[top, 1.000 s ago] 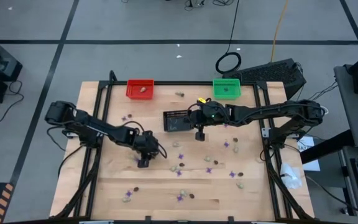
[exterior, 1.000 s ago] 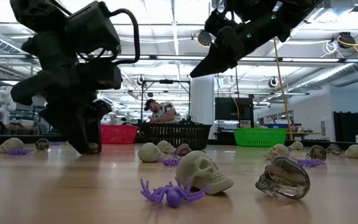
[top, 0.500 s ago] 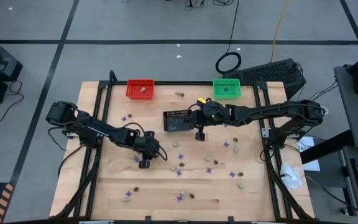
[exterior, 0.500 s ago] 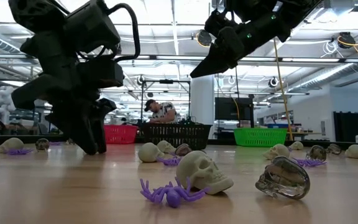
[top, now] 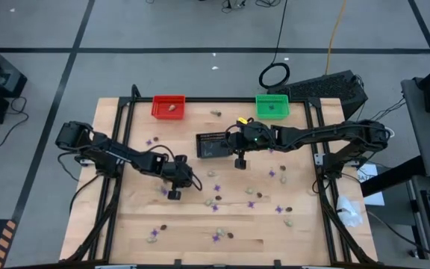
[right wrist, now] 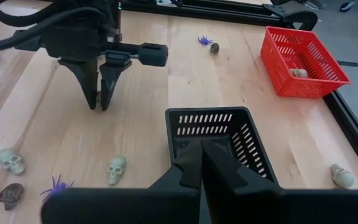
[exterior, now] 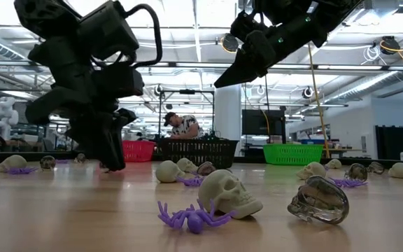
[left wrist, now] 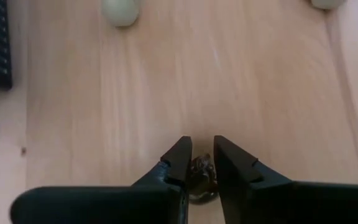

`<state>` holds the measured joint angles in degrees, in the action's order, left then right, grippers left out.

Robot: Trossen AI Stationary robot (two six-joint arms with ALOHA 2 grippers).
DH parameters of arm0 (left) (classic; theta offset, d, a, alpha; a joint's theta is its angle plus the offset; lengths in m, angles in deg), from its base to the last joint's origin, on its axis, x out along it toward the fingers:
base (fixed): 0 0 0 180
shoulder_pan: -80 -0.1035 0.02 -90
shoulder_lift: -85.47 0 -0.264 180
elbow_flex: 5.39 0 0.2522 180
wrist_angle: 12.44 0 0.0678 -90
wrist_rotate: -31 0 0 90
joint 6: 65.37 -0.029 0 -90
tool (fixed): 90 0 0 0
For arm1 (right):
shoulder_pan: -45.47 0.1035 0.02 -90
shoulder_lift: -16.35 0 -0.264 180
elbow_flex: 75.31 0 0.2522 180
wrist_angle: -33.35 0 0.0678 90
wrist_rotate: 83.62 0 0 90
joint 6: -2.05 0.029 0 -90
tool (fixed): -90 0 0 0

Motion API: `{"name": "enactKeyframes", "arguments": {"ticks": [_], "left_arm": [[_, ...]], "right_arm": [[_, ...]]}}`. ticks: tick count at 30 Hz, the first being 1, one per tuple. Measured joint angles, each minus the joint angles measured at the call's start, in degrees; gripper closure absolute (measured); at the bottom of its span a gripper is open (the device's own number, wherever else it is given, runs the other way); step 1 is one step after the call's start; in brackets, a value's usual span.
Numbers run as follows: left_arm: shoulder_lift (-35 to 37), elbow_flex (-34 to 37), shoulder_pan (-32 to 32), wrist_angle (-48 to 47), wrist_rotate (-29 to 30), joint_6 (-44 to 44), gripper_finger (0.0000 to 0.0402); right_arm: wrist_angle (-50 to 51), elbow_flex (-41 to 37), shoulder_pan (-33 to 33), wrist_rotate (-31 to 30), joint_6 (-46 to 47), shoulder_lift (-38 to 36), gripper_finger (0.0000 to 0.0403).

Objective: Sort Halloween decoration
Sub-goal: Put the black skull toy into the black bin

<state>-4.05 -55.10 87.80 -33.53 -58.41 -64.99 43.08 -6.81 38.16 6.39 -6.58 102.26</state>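
**A:** What have you got there, and where is it?

**B:** A dark skull [left wrist: 201, 177], sitting between the fingers [left wrist: 178, 163] of your left gripper [left wrist: 202, 147]. They press on it from both sides, so the claw is clenched on it. It is at the left-middle of the table [top: 125, 239], right at the board; I cannot tell whether it has cleared the wood.

**A:** How will it handle?

**B:** Very light, I'd judge, and hard. A similar one [exterior: 318, 199] in the low view looks glossy, so expect it to be slick. It's rounded too, and a pinch off its widest part could squirt it out. You seem to have it across the middle, which is the right place. Squeezing harder shouldn't hurt it, but it won't help much either.

**A:** What's around it?

**B:** A pale skull [left wrist: 120, 10] lies farther ahead, well apart, with bare wood between. The black basket [top: 211, 146] is near, toward the table's centre — likely the home for dark pieces.

**A:** And the other arm?

**B:** Your right gripper [top: 240, 161] hangs at that basket's right edge, fingers pressed together on nothing — mind it on your way in.
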Motion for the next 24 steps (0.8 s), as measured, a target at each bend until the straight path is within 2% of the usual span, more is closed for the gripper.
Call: {"name": "enactKeyframes", "arguments": {"ticks": [16, 24], "left_arm": [[-0.1, 0.0, -3.6, 1.5, -4.2, -2.3, 0.0351], [-0.2, -6.1, -4.5, -8.5, -3.7, -3.6, 0.0350]], "right_arm": [[0.0, 0.0, 0.0, 0.0, 0.0, 0.0, 0.0403], [0.2, 0.0, 0.0, 0.0, 0.0, 0.0, 0.0403]]}}
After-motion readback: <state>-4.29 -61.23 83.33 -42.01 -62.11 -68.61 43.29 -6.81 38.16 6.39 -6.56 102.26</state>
